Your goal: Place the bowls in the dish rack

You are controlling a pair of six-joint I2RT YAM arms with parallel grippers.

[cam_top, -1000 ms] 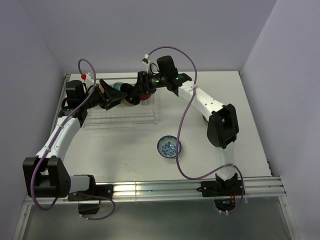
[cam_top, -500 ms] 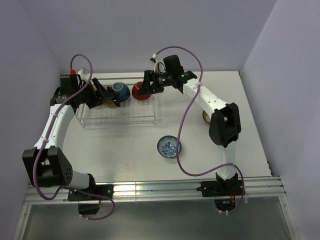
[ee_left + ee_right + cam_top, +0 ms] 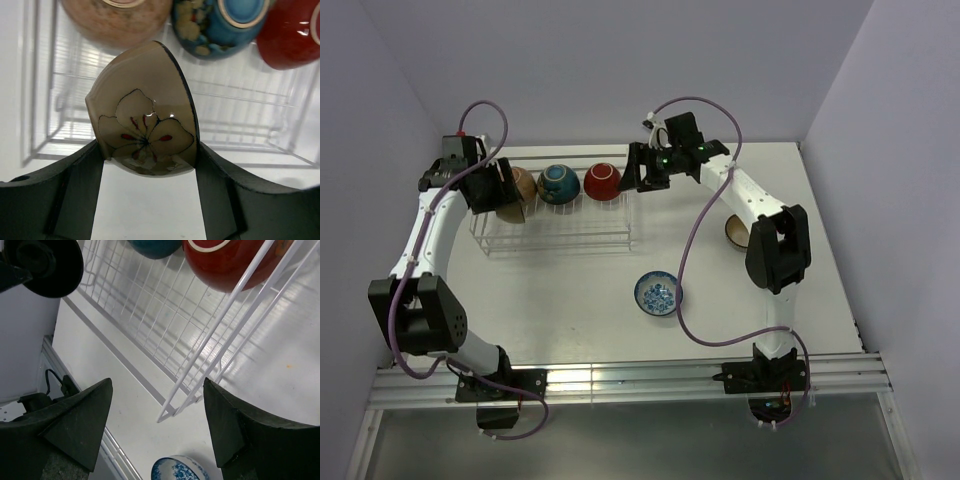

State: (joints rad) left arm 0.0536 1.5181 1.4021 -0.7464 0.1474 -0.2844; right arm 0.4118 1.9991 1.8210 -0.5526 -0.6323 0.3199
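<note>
Left gripper [image 3: 492, 190]: you have it half closed on one bowl, the flowered bowl [image 3: 145, 130]; one finger [image 3: 75, 185] presses on each side of the bowl.
Right gripper [image 3: 638, 168]: its jaws stand wide apart and you hold nothing in it; it hangs just beside the right end of the rack, at 12 o'clock from the middle of the table [image 3: 580, 300].
Flowered bowl: one, tan with a dark rim and a drawn flower on its outer wall. It lies on its side between the fingers, over the left part of the rack. Whether it touches the wires, you cannot tell.
Dish rack [image 3: 570, 238]: one white wire basket, at 10 o'clock from the table middle, its long side running from 9 to 3 o'clock.
Bowls in the rack: three, in one row along the 12 o'clock side, standing on edge: the pink-brown bowl [image 3: 525, 182], then the blue glazed bowl [image 3: 560, 183], then the red bowl [image 3: 602, 181], counted from 9 toward 3 o'clock.
Bowls on the table: two. The blue-and-white bowl [image 3: 658, 293] stands upright at 6 o'clock, near the middle. The tan bowl [image 3: 733, 230] is at 3 o'clock, partly hidden behind the right arm.
Bowl count: six that you can see; three in the rack, one in the left gripper, two outside.
</note>
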